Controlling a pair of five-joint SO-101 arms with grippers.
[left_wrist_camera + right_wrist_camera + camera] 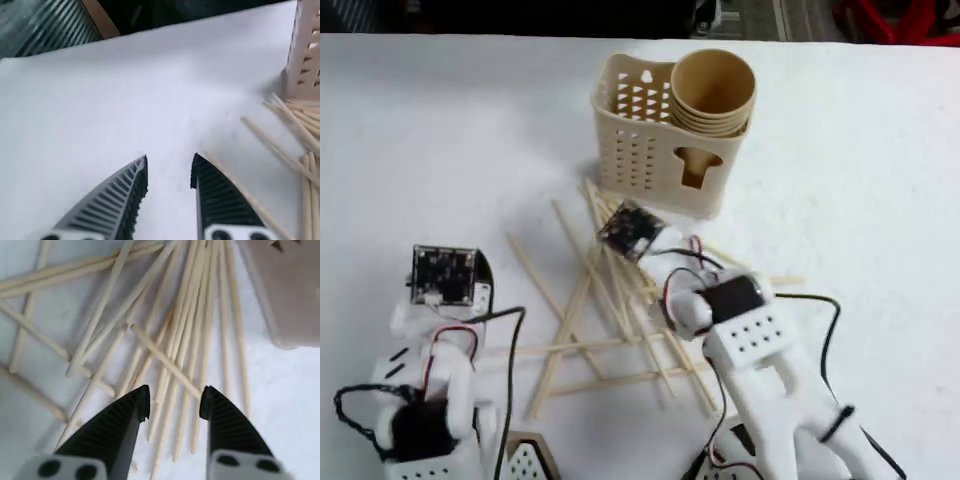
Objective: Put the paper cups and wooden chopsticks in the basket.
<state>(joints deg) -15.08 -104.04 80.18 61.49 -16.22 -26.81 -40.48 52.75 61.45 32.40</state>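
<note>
Chopsticks (165, 360) lie scattered beneath right gripper (174, 402), jaws apart.

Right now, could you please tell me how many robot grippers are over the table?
2. The left gripper hangs open over bare table beside the chopsticks; the right gripper hangs open over the chopsticks near the basket.

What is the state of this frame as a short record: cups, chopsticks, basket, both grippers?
paper cups: stacked inside the basket, at one end
chopsticks: loose pile on the table, beside the basket
left gripper: open, over bare table by the pile's edge
right gripper: open, over the pile, holding nothing
left to do: chopsticks
</note>
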